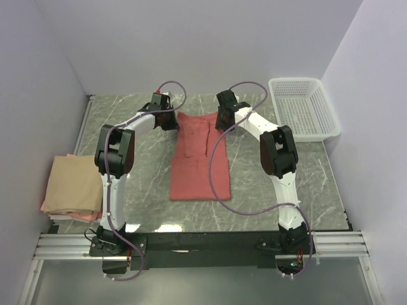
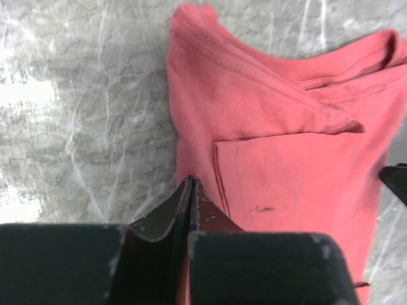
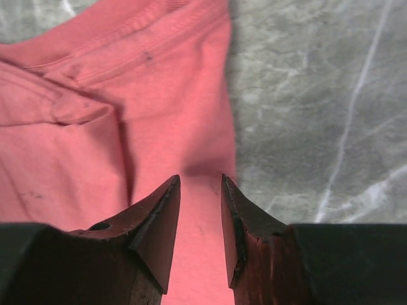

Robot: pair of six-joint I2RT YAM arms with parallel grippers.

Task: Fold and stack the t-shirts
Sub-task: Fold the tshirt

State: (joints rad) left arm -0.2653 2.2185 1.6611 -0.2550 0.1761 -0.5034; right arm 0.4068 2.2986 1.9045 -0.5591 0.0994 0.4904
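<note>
- Top external view, near edge first: the right arm's purple cable (image 1: 254, 213) loops from its base over the right side of the red shirt (image 1: 200, 162). I cannot tell whether it touches the cloth. If it does, a swing of that arm could drag the fold askew.
- At the left edge of the bench (image 1: 305, 184), the tan shirt (image 1: 73, 184) lies folded on the pink shirt (image 1: 46, 206). The pile sits just beside the left arm, so a wide sweep back could nudge it.
- The red shirt lies in the middle of the bench as a long narrow strip, sleeves turned in and collar end toward the far edge.
- The left pincer (image 2: 190, 184) is closed tight at the strip's left rim near the collar, seemingly with only the hem nipped. So thin a bite could slip out on the lift.
- The right pincer (image 3: 200, 181) stands narrowly parted over the right rim and holds nothing. If the left side lifts first, the strip would twist. A shallow bite might catch only the top layer and open the fold.
- The white basket (image 1: 299, 81) in the far right corner is well apart from the shirt and looks to be no hazard.
</note>
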